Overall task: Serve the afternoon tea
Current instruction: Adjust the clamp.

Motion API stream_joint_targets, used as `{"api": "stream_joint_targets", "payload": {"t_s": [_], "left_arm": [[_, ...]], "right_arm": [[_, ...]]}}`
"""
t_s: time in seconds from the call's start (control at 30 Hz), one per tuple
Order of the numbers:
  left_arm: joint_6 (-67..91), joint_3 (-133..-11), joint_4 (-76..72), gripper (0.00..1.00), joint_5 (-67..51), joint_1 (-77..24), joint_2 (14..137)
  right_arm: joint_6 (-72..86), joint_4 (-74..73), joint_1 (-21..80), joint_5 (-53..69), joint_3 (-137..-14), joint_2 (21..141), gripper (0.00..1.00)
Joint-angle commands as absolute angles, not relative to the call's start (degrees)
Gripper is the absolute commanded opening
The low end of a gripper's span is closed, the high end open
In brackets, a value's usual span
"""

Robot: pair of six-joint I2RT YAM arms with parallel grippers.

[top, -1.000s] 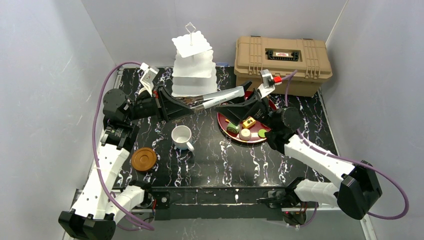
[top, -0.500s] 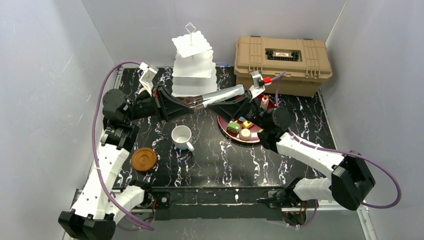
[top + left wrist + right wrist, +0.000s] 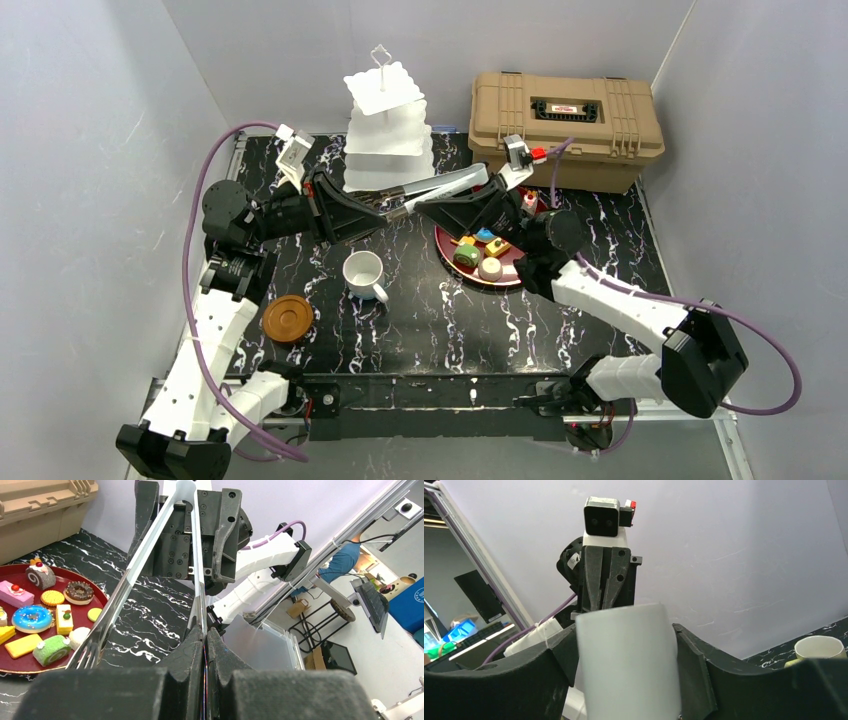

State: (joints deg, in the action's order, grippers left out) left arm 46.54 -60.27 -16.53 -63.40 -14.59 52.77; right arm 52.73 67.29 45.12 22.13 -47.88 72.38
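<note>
Toy pastries (image 3: 488, 266) lie on a dark red tray (image 3: 503, 285) right of centre in the top view, on the black marbled table (image 3: 450, 325). The left wrist view shows a blue doughnut, a chocolate one, a green roll, a pink slice and yellow pieces among them. The white three-tier cake stand (image 3: 385, 130) stands at upper centre, its tiers bare from above. A white mug (image 3: 363, 272) sits at centre-left, and a brown coaster (image 3: 287, 317) lies apart from it at lower left. The tan case (image 3: 565, 125) fills the upper right.

White tongs (image 3: 440, 188) are held off the table between the arms, just in front of the stand. The left gripper (image 3: 205, 635) has its fingers pressed together on one arm of the tongs, near the tips; the other arm, ending in a forked tip, splays free to the left. The right gripper (image 3: 624, 647) is closing around the broad white back end. At the lower right edge of the right wrist view a pale mug (image 3: 819, 648) shows; it may be yellow-green, but too little is visible to tell.
</note>
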Motion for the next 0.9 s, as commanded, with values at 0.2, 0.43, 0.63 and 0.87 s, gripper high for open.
{"api": "stream_joint_targets", "payload": {"t_s": [0.2,0.43,0.63,0.87], "left_arm": [[47.04,-60.19,-16.75,0.0,-63.81,-15.15,52.28],[46.39,-60.67,-16.42,0.25,-63.53,-15.2,52.54],[42.45,-62.25,-15.11,0.58,-62.56,-15.21,52.83],[27.53,-65.11,-6.84,0.78,-59.87,-15.09,51.92]], "right_arm": [[52.95,72.61,46.23,19.96,-51.25,71.98,0.48],[46.38,60.33,46.19,17.32,-49.74,66.54,0.37],[40.1,47.72,46.19,14.92,-49.4,62.96,0.27],[29.78,28.19,46.23,9.32,-52.74,59.59,0.21]]}}
